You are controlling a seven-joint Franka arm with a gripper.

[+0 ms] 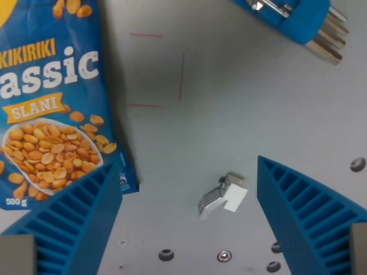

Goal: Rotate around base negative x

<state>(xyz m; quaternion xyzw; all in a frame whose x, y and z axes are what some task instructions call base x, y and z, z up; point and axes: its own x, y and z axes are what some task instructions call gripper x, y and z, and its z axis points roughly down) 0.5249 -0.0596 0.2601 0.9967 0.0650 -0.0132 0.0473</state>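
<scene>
While the pale grey matte bench (241, 114) fills most of the wrist view, a glossy blue plastic peanut bag (49, 109) printed with orange nuts and white lettering lies flat along the view's left edge, its lower right corner touching the ribbed left finger. Spread wide, the gripper (189, 212) shows two blue ribbed wedge-shaped fingers (304, 200) at the bottom corners, pinching nothing. A blue plastic holder of steel hex keys (304, 23) sits at the top right corner, its metal ends fanned toward the view's right. Between the fingers, touching neither, rests a small silver and white metal block (222, 196), angular and tilted. Thin red lines (182, 77) mark the bare middle of the bench, which lies open. Small dark screw holes (166, 254) dot the bottom edge.
</scene>
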